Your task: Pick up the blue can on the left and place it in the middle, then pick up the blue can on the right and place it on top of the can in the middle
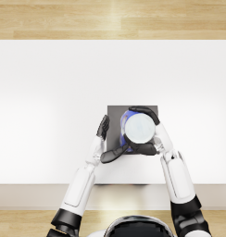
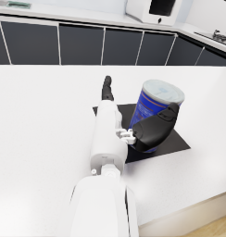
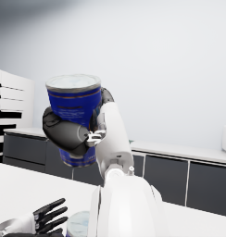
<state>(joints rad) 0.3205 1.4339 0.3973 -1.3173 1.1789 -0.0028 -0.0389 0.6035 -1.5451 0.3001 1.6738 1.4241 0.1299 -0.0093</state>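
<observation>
White tabletop (image 1: 40, 92), wood floor beyond. Left hand (image 1: 104, 127) slack, fingers straight and apart, grasping nothing; thumb lies just beside lower blue cylindrical can with pale lid (image 2: 154, 104), contact unclear. That can stands upright on dark square mat (image 2: 175, 141) at table's middle. Second blue cylindrical can with pale lid (image 1: 139, 127) upright in air above mat, right hand (image 3: 68, 132) wrapped round its body.

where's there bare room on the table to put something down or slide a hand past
The white table is bare to the left, right and far side of the dark mat. The mat itself is crowded: the right hand holds a blue can above it, and the left hand flanks its left edge.
</observation>
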